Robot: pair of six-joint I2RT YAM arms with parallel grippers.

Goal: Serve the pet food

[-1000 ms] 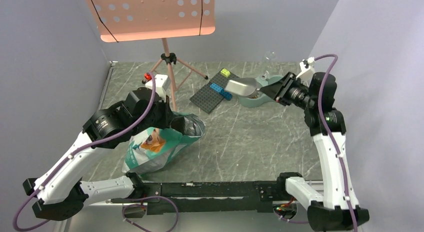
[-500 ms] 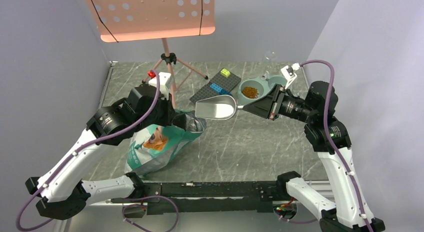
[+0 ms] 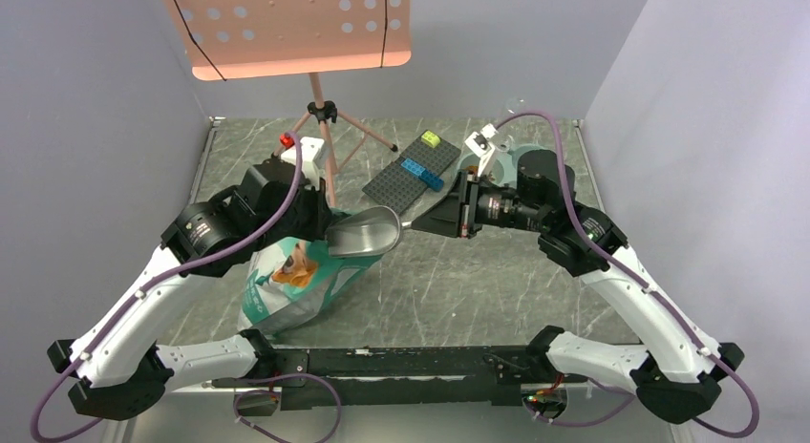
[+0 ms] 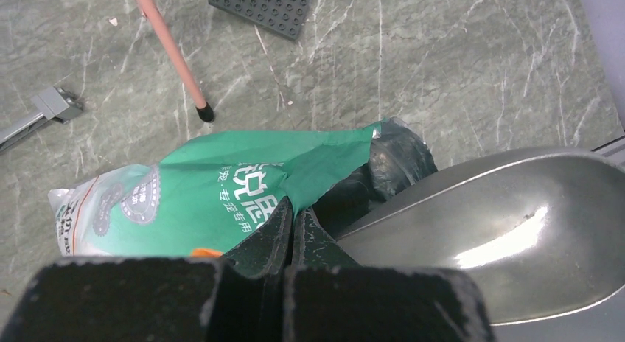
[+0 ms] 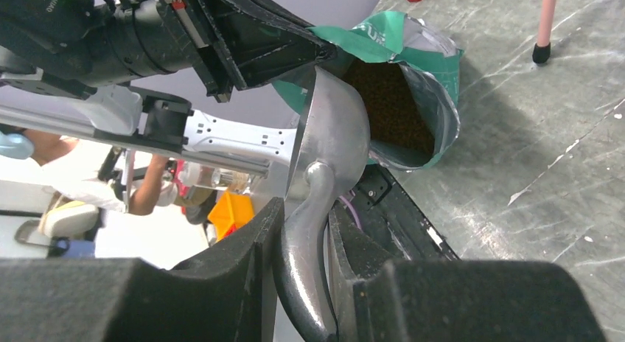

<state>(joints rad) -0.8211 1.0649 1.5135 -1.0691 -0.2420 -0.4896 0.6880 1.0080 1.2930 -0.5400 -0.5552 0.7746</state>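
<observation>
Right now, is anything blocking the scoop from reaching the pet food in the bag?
Nothing visible. The left tool pinches the bag at its rim, mouth open; the scoop in the right tool sits at that opening, pet food exposed beyond it.

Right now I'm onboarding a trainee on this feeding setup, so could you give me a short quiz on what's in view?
1. True or false: the metal scoop is empty.
2. The left gripper is shut on: A the rim of the bag; B the scoop; C a blue brick.
3. Short answer: where does pet food show?

Key: 1 true. 2 A. 3 inside the open bag.
</observation>
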